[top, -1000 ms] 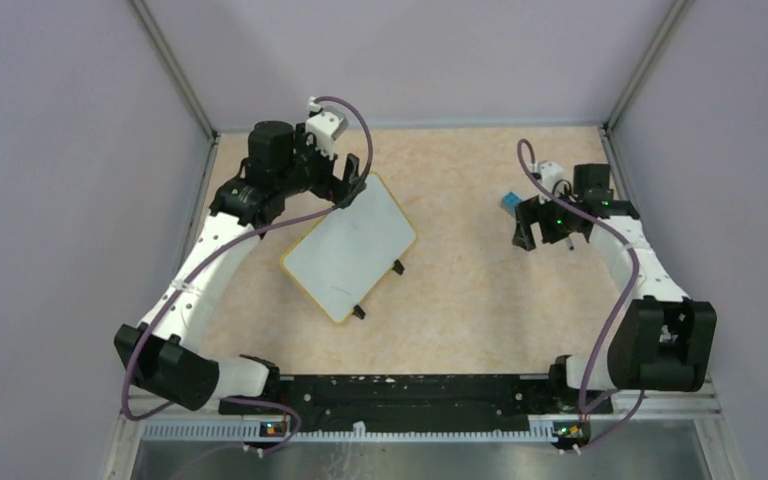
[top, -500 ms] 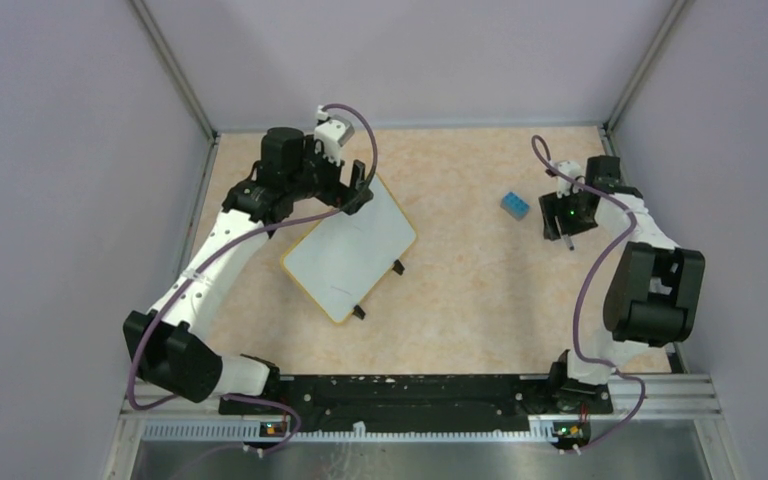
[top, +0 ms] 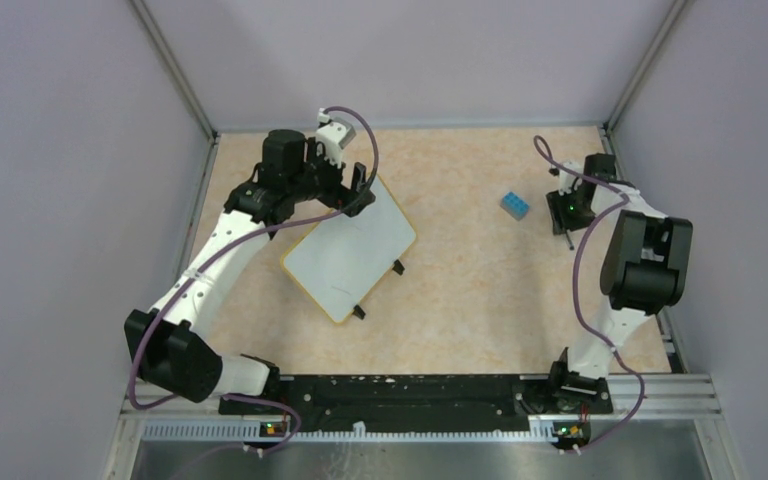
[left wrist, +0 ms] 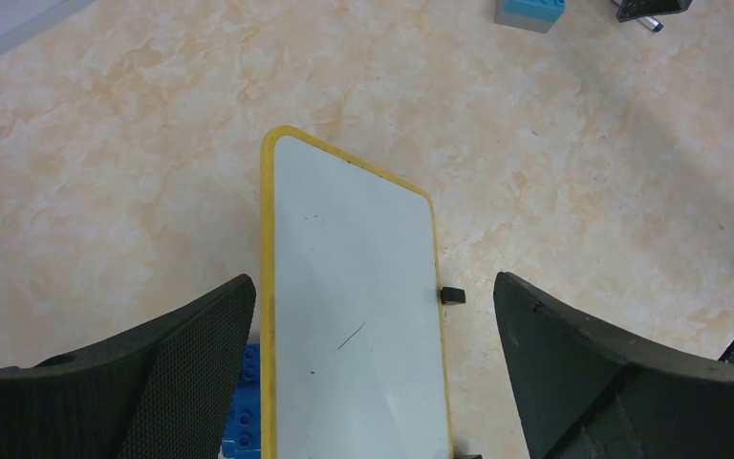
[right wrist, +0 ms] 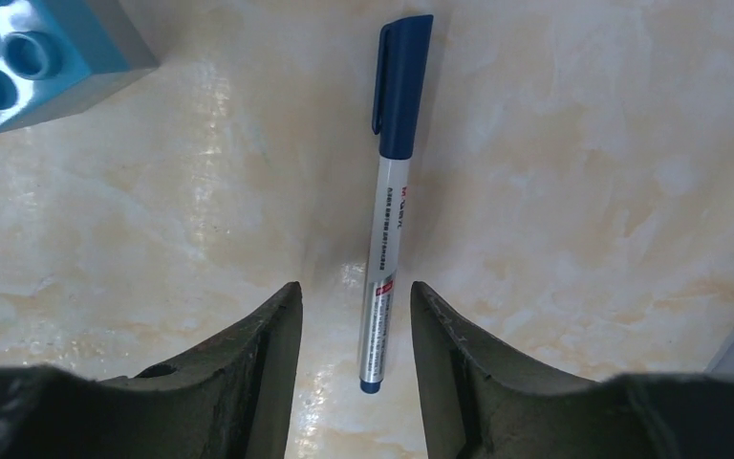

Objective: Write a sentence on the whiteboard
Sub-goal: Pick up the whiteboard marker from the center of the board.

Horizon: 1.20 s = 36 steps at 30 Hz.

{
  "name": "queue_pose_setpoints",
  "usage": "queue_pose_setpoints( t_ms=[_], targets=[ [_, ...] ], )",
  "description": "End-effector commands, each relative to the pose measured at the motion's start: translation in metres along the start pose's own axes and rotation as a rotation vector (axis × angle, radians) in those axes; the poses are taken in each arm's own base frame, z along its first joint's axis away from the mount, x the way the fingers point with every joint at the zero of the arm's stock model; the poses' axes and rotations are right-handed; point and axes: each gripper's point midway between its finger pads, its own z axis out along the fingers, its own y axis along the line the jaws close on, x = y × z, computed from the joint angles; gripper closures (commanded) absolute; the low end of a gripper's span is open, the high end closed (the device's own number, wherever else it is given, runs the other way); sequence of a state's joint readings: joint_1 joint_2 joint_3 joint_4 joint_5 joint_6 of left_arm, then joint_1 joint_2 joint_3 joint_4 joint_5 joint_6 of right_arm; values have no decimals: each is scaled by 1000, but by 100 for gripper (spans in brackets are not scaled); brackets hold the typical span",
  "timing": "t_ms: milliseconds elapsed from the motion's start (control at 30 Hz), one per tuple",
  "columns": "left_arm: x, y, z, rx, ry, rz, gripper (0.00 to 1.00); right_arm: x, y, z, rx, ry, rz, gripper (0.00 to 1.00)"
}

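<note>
The whiteboard (top: 350,250) lay on the table (top: 460,300), closest to the arms and left of the middle, turned cornerwise. Its white face had no words on it yet, only a tiny dark mark; its two black clip feet (top: 397,267) stuck out on its right side.

Well off to the right of the whiteboard, and a bit farther back, lay the marker (right wrist: 389,220). The right pincer (right wrist: 354,287) sat over it with its jaws a little way open, one on each side; the marker's long line ran straight along the gap, with the blue cap (right wrist: 401,76) at the far end. I could not tell if the jaws touched it. I thought the right arm was the one to pick it up, since the left was far from it; nothing stood in the way.

Between the whiteboard and the marker, near the right pincer, sat a small blue block (top: 515,206). At the whiteboard's far corner the left pincer (left wrist: 371,287) hung wide open, holding nothing; another blue brick (left wrist: 242,406) peeped out by the whiteboard's edge.
</note>
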<state>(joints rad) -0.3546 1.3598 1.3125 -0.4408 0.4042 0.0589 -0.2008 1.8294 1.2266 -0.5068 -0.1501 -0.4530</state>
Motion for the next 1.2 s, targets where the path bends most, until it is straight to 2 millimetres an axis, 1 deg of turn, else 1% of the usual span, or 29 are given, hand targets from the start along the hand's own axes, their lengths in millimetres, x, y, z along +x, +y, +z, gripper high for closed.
queue_pose_setpoints(
  t_ms=[0, 100, 200, 333, 367, 433, 500, 567, 667, 733, 800, 867, 967, 1033, 1067, 1167],
  targets=[
    [-14, -6, -2, 24, -57, 26, 1, -14, -22, 2, 67, -30, -7, 55],
    [-13, -7, 0, 35, -54, 22, 1, -8, -22, 10, 66, -8, -8, 57],
    [-12, -9, 1, 45, -49, 15, 1, 0, -21, 17, 60, 21, -12, 62],
    [-12, -14, 1, 72, -49, 23, 1, 14, -13, 19, 35, 45, -13, 76],
    [-12, -14, 1, 76, -47, 26, 1, 17, -11, 18, 31, 52, -14, 78],
    [-12, -17, 1, 89, -43, 33, 1, 21, -8, 14, 26, 56, -18, 86],
    [-12, -17, 1, 89, -42, 36, 1, 22, -4, 5, 19, 48, -21, 94],
    [-12, -17, 1, 90, -44, 41, 1, 15, 1, -12, 1, 16, -26, 96],
    [-12, -20, 0, 110, -38, 62, 1, -5, 9, -46, -26, -61, -42, 97],
    [-14, -24, -3, 133, -31, 101, 1, -17, 19, -71, -61, -111, -57, 97],
    [-18, -32, -8, 185, -27, 159, 1, -26, 38, -93, -111, -141, -95, 97],
    [-20, -49, -16, 289, -38, 252, 1, -31, 66, -113, -187, -176, -128, 97],
    [-23, -64, -27, 365, -80, 357, 1, -32, 117, -135, -329, -194, -168, 97],
    [-22, -70, -29, 400, -85, 403, 1, -35, 148, -151, -426, -217, -186, 97],
    [-22, -74, -29, 416, -88, 439, 1, -36, 167, -158, -480, -223, -205, 97],
    [-15, -86, -29, 456, -38, 626, 1, -35, 211, -180, -625, -227, -240, 97]
  ],
)
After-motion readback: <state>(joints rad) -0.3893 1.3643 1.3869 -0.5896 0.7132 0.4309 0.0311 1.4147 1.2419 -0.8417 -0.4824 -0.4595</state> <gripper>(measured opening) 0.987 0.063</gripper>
